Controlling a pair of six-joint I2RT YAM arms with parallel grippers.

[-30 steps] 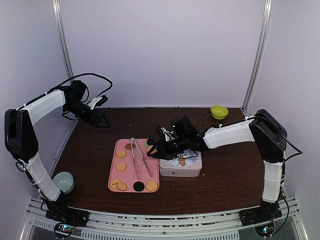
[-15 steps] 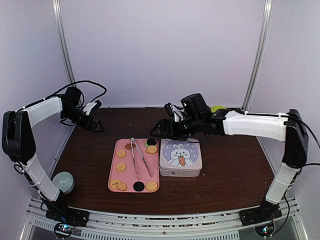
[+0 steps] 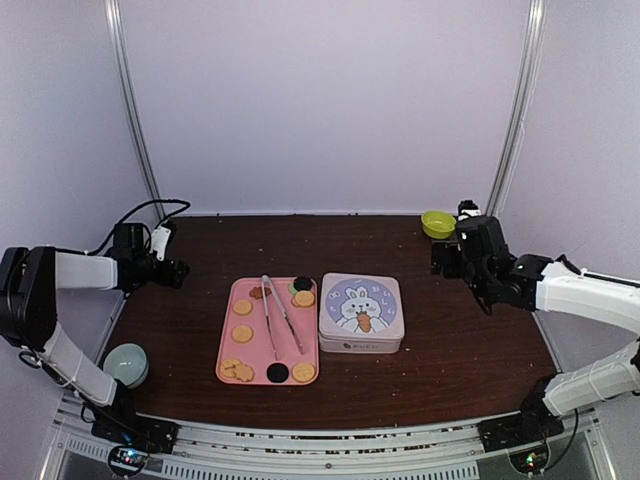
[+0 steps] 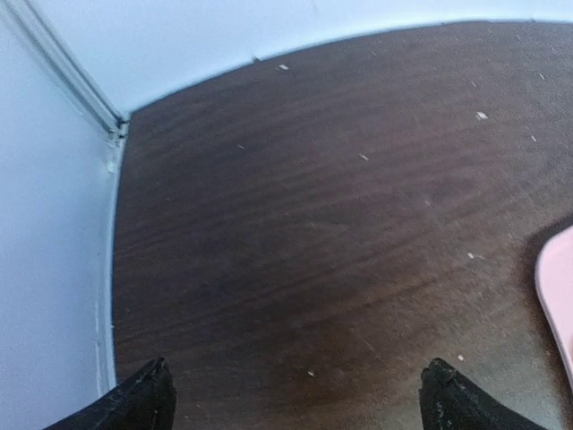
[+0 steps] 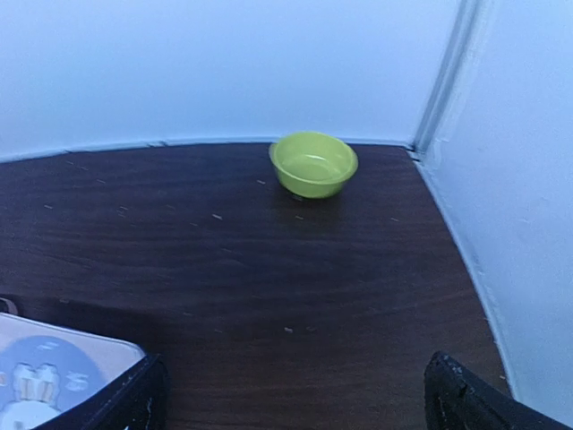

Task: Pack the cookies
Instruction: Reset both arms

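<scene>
The cookies (image 3: pixel 243 333) lie spread on a pink tray (image 3: pixel 255 350) at the table's middle: orange rounds, an orange cluster (image 3: pixel 237 370) and dark ones (image 3: pixel 278 372). Metal tongs (image 3: pixel 281 316) rest across the tray. To the tray's right stands a tin (image 3: pixel 362 312) with its bunny lid shut. My left gripper (image 3: pixel 182 271) (image 4: pixel 295 394) is open over bare table near the left wall, well clear of the tray. My right gripper (image 3: pixel 440 258) (image 5: pixel 295 394) is open and empty at the right, beyond the tin. No cookie shows in either wrist view.
A lime-green bowl (image 3: pixel 438 223) (image 5: pixel 313 164) sits in the far right corner. A pale grey-green bowl (image 3: pixel 127 362) stands at the near left edge. A tray corner (image 4: pixel 560 287) shows at the left wrist view's right edge, a tin corner (image 5: pixel 54 367) in the right wrist view.
My right arm drew back from above the tray and tin to the right side, its jaws now wide. My left arm sank and pulled back toward the left wall.
</scene>
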